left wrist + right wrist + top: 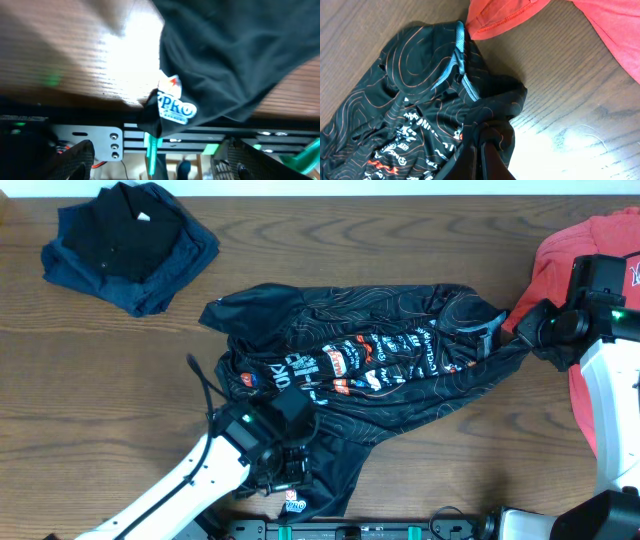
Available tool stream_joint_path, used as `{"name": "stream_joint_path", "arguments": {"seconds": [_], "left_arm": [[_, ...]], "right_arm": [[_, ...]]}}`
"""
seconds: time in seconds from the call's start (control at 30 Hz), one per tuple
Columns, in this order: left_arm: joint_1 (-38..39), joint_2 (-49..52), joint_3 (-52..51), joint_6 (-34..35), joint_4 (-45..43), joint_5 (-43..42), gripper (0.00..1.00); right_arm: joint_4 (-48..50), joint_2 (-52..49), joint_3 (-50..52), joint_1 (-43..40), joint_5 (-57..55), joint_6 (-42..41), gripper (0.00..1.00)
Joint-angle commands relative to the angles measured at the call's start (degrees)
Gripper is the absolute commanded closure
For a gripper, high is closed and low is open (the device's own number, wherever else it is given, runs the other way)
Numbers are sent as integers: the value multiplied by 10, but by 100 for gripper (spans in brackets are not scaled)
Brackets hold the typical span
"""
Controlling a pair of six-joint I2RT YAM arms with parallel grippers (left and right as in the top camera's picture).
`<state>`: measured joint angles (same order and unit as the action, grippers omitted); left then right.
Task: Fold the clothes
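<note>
Reading "PRO" on jersey (225,60) patch (176,106); L hand (161,150) released, R hand (484,150) clenched on jersey fabric.

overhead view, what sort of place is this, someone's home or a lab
Probably a robotics lab bench, not a home: two white robot arms work at a brown wood-grain table, a black slotted metal rail runs along its front edge, and a shiny black logo-printed jersey lies spread between them.
</note>
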<state>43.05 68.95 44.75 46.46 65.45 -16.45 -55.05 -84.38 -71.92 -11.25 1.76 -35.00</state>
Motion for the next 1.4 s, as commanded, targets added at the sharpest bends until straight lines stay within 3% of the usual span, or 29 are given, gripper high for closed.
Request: {"name": "stream_joint_path", "arguments": {"seconds": [0.0,0.43,1.13,1.27,1.37], "left_arm": [[2,5,-35,10,-11,-30,14],[4,21,-88,-49,-94,-134,17],[4,154,-107,-59,-177,-109,24],[4,176,-107,-59,-183,-109,41],[4,179,-107,-59,-182,-109,64]], "right_arm": [[0,0,-8,-8,2,14,99],[1,0,-8,-8,2,16,99],[-1,0,-8,-8,2,19,98],[-5,0,-8,-8,2,19,98],[-6,0,-8,-8,2,23,99]]}}
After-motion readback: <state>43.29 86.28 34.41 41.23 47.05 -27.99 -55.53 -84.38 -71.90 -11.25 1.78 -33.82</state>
